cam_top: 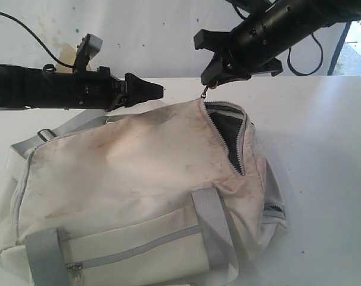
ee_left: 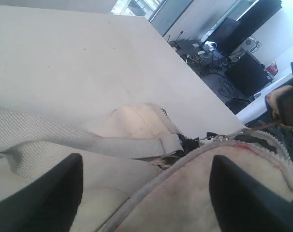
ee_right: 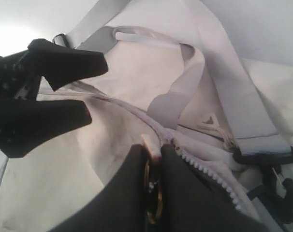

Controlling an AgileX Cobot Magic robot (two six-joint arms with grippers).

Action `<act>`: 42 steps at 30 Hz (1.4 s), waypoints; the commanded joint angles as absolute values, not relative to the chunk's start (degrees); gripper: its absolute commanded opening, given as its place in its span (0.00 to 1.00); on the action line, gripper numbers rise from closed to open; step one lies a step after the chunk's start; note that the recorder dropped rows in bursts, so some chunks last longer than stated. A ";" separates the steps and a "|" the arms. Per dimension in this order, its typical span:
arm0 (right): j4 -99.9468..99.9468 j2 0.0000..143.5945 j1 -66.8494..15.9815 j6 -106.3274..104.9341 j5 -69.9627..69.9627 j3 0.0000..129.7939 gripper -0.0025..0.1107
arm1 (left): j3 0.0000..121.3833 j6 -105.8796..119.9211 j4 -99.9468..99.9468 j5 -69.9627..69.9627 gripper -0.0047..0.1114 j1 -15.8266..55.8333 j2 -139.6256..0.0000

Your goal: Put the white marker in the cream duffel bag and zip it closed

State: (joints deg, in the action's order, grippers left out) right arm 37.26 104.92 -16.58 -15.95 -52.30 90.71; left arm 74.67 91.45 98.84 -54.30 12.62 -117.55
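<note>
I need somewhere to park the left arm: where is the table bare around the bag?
Widest bare table lies right of the bag, out to the table's edge. A thin strip shows left of it. Behind the bag is crowded: the open left gripper and the right gripper, shut on the zipper pull, hang there.

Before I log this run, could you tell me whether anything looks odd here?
The cream duffel bag is smudged with reddish stains, and its main zipper gapes at one end, showing dark lining.
</note>
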 commanded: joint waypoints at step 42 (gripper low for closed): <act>40.06 104.21 -16.59 -19.02 -52.08 90.74 0.02 | 83.39 100.76 99.95 -48.76 0.05 19.52 -122.72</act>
